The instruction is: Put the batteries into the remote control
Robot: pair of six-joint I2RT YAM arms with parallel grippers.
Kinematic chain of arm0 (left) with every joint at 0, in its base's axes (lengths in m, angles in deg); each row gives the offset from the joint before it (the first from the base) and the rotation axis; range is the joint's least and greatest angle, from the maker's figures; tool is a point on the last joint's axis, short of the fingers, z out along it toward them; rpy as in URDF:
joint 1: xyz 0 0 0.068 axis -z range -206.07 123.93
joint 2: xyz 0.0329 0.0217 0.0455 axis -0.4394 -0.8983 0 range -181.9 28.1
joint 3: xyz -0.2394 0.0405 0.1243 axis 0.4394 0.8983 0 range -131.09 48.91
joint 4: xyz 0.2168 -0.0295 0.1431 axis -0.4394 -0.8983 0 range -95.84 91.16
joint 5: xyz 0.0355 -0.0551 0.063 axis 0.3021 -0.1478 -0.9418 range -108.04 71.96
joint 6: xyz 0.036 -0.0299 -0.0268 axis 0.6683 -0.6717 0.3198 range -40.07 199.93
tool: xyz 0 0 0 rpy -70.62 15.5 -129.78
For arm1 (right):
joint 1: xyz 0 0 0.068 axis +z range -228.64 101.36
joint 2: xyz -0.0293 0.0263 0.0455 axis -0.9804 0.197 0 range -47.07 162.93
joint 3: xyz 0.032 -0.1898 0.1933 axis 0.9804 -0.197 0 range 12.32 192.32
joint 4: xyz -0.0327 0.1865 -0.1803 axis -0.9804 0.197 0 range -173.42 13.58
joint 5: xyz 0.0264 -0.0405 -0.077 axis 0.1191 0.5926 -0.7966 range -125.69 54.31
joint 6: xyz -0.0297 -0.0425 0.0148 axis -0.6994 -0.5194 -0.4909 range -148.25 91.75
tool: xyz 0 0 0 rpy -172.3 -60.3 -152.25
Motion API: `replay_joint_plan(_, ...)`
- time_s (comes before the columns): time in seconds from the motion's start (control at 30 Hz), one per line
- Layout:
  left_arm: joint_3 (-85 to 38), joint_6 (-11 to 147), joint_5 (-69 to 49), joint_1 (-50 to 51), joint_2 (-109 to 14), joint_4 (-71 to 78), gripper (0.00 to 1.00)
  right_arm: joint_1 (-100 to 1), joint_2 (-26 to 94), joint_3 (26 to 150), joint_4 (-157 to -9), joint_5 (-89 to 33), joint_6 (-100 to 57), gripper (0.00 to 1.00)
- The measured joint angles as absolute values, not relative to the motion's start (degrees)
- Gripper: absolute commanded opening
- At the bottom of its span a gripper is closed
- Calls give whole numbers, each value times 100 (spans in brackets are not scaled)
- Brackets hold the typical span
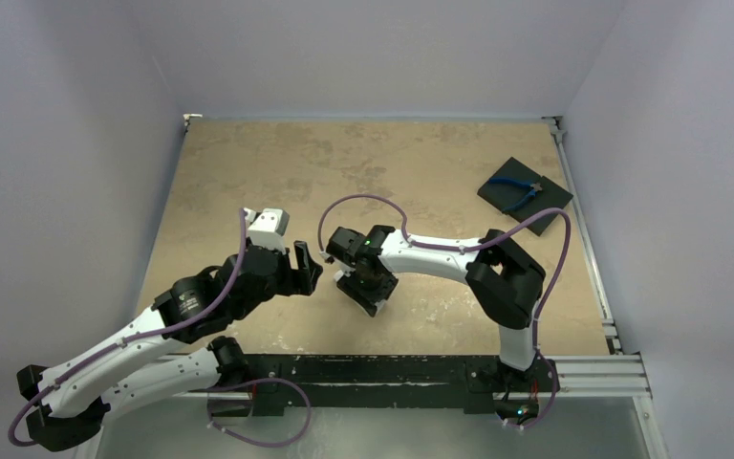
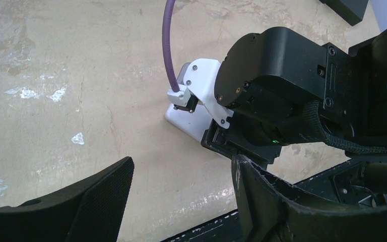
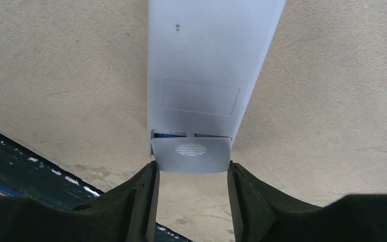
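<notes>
The white remote control (image 3: 209, 55) lies back up on the tan table, and a corner of it shows in the left wrist view (image 2: 184, 121). Its small ribbed battery cover (image 3: 191, 154) sits slightly slid out, leaving a thin slit. A sliver of bright blue battery (image 3: 169, 135) shows in that slit. The dark battery is hidden. My right gripper (image 3: 190, 174) stands over the remote's near end, its fingertips (image 3: 148, 176) touching both sides of the cover. In the top view the right gripper (image 1: 368, 285) hides most of the remote. My left gripper (image 1: 311, 271) is open and empty just left of it, also seen in its own wrist view (image 2: 181, 201).
A black square pad (image 1: 545, 196) with blue-handled pliers (image 1: 516, 188) lies at the back right. The black front rail (image 1: 373, 373) runs along the near table edge, close below both grippers. Walls close in the table on the left, back and right.
</notes>
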State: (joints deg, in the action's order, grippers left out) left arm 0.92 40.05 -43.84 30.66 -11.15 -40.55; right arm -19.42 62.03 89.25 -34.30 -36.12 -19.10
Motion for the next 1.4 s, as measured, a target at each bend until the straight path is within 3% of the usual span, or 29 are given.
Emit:
replay_joint_plan(0.23, 92, 4003, -4393, 3086, -1115, -4055, 71, -1944, 6173, 8923, -3589, -3662, -1860, 53)
replay_joint_plan(0.27, 92, 4003, -4395, 3097, -1115, -4057, 71, -1944, 6162, 8923, -3624, -3671, -1855, 58)
replay_joint_plan(0.3, 92, 4003, -4395, 3103, -1115, -4057, 71, -1946, 6153, 8923, -3655, -3675, -1855, 86)
replay_joint_plan(0.33, 92, 4003, -4395, 3103, -1117, -4057, 71, -1946, 6151, 8923, -3694, -3688, -1851, 97)
replay_joint_plan(0.37, 92, 4003, -4400, 3108, -1117, -4057, 71, -1946, 6142, 8923, -3742, -3714, -1803, 99)
replay_joint_plan(0.9, 92, 4003, -4428, 3108, -1132, -4060, 71, -1952, 5818, 8794, -4074, -3813, -1783, 99)
replay_joint_plan(1.4, 92, 4001, -4448, 3112, -1397, -4082, 72, -1957, 4028, 7272, -5213, -4315, -1069, 99)
